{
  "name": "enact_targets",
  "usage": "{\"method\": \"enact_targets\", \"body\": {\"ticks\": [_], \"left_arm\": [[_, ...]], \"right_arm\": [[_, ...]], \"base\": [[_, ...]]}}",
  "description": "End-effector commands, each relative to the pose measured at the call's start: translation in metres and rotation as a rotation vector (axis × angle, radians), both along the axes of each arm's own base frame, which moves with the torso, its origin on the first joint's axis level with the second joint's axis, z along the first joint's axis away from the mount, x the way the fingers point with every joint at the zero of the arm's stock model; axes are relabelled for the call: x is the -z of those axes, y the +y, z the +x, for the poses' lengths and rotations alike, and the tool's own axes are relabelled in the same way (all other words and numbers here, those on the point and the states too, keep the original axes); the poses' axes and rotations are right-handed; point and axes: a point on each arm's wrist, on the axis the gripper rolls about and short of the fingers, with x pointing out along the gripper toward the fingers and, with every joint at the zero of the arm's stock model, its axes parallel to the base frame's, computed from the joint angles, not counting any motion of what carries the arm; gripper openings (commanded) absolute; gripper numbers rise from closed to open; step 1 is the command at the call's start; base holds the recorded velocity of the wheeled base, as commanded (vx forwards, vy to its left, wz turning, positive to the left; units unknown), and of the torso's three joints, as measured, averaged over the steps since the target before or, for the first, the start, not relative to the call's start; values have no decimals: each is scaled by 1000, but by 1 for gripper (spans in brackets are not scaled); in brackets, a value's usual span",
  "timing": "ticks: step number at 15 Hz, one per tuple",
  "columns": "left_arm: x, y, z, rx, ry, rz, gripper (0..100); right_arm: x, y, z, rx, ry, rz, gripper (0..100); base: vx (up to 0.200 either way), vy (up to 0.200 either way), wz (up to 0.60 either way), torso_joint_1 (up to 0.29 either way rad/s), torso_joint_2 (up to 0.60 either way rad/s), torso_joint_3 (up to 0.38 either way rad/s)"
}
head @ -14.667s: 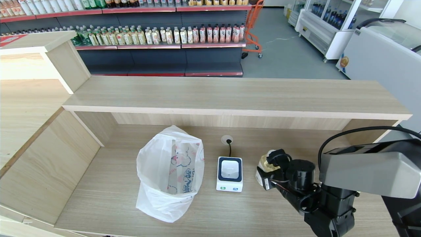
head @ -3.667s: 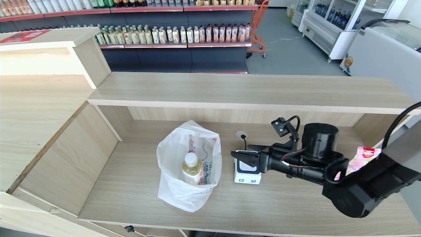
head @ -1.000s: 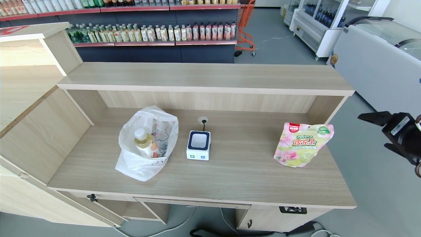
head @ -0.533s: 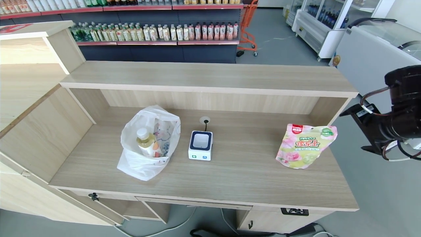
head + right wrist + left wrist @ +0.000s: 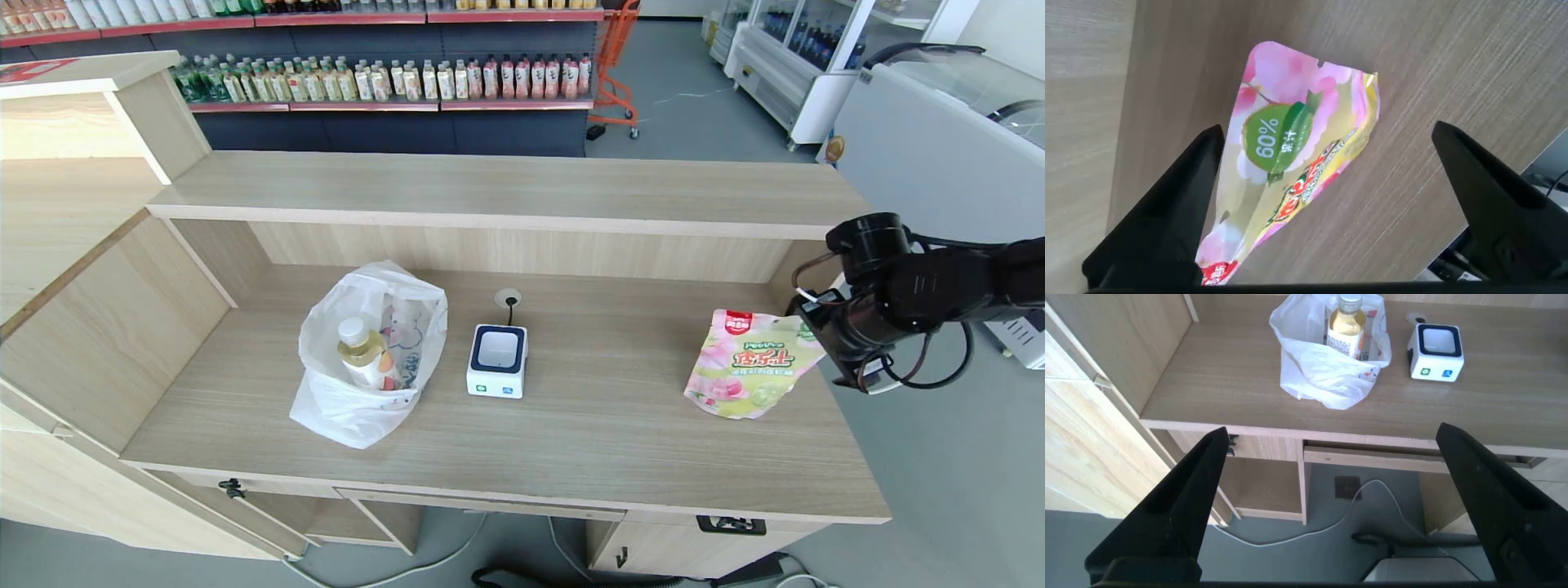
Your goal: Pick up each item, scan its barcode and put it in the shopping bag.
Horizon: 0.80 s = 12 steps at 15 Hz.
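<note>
The left tool [image 5: 1333, 433] was recorded low, in front of the front edge of the table [image 5: 612, 425]. Its jaws were spread wide and nothing was held between them.

On the left part of the table the bag [image 5: 326, 404] was noted standing open, with a capped bottle [image 5: 359, 353] lodged inside it. The scanner [image 5: 497, 360] was observed just to the right of the bag, window upward.

Well to the right, close to the table's right edge, the pouch [image 5: 751, 371] was found lying flat, printed face up, not yet lifted. No barcode was seen on that face, so it is presumed to be on the underside.

The right tool [image 5: 1327, 131] was noted poised over the pouch, jaws fully parted and empty.

The pouch is judged to be soft, glossy film: light, yielding, liable to slip, with contents that may shift when it is tilted. Little edge is offered to the jaws while it lies flat. A hold across a sealed edge is judged soundest, where the film is stiffest, and it should be pinched firmly. A squeeze on the filled middle is judged likely to let it bulge and slide out.
</note>
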Motion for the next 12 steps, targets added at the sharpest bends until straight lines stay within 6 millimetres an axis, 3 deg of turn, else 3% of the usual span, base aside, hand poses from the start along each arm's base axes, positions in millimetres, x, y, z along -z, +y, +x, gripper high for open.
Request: {"method": "enact_targets", "body": {"ticks": [1, 4, 7, 8, 12], "left_arm": [[0, 0, 0, 0, -2, 0, 100], [0, 0, 0, 0, 0, 0, 100], [0, 0, 0, 0, 0, 0, 100], [0, 0, 0, 0, 0, 0, 100], [0, 0, 0, 0, -2, 0, 100]], "right_arm": [[41, 11, 19, -8, 95, -29, 100], [67, 24, 25, -32, 157, -54, 100], [81, 30, 34, -43, 166, -89, 100], [83, 30, 36, -67, 159, -109, 0], [77, 30, 36, -142, 176, -218, 0]], "base": [[0, 0, 0, 0, 0, 0], [0, 0, 0, 0, 0, 0], [0, 0, 0, 0, 0, 0], [0, 0, 0, 0, 0, 0], [0, 0, 0, 0, 0, 0]]}}
